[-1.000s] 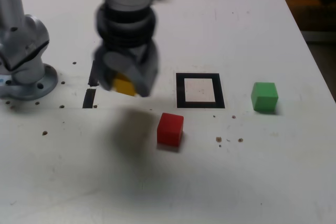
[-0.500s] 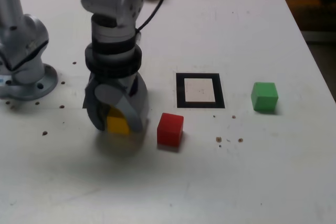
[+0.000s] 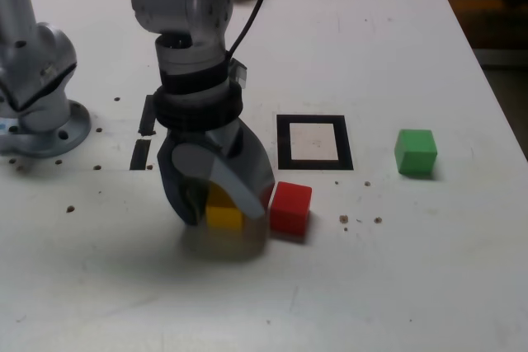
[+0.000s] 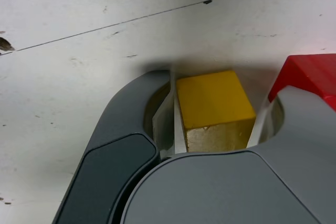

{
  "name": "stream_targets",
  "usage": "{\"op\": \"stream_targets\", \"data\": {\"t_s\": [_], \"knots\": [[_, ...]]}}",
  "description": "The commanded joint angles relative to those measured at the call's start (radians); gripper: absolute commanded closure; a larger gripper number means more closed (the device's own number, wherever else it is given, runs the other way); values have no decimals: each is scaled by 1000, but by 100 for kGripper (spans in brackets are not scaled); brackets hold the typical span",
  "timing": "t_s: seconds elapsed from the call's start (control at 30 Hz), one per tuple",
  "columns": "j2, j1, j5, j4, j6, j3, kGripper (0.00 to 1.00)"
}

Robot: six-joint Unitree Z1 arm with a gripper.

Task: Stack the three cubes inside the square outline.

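Claw [image 3: 224, 218]: low over the desk [image 3: 396, 269], fingers parted around the yellow cube [image 4: 214, 98]. A part-open stance is read, with a narrow gap at the cube's side in the exterior view; no firm squeeze is made out. The cube is seen between the fingers, its top face exposed in the wrist view. Whether its underside is fully on the desk cannot be told; it is judged to be down or nearly so.

Next outward: the red cube [image 3: 290, 208], just beside the claw's finger on the exterior view's right, outside the grip. Touching or a hair apart: not resolved. This is taken as the governing relation. Any opening or sideways travel toward that side would probably shove the red cube; a straight lift is judged the safer exit.

Further out: the square outline [image 3: 285, 146], beyond the red cube and toward the exterior view's upper right from the claw. No cube is seen within it. The green cube [image 3: 416, 152] is noted upright, well apart from the claw, to the outline's right in the same view.

Stage: stack not begun, by present layout. A first cube is still to be set inside the tape, squarely enough to bear the other two.
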Motion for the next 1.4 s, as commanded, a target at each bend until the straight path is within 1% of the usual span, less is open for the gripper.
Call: {"op": "stream_targets", "data": {"t_s": [0.0, 0.1, 0.17, 0.27, 0.43, 0.5, 0.57, 0.7, 0.9, 1.13, 1.37], "knots": [[1, 1, -1, 21, 1, 2, 18], [-10, 1, 9, 85, -7, -13, 15], [-20, 1, 28, 152, -25, -31, 13], [-35, 1, 78, 298, -69, -81, 12], [-46, -5, 175, 599, -126, -225, 10], [-43, -13, 205, 684, -134, -283, 9], [-33, -25, 231, 742, -134, -340, 9], [-1, -38, 250, 785, -99, -423, 9], [72, -51, 250, 814, -8, -540, 9], [145, -59, 228, 817, 64, -636, 9], [200, -60, 187, 806, 97, -673, 9]]}}
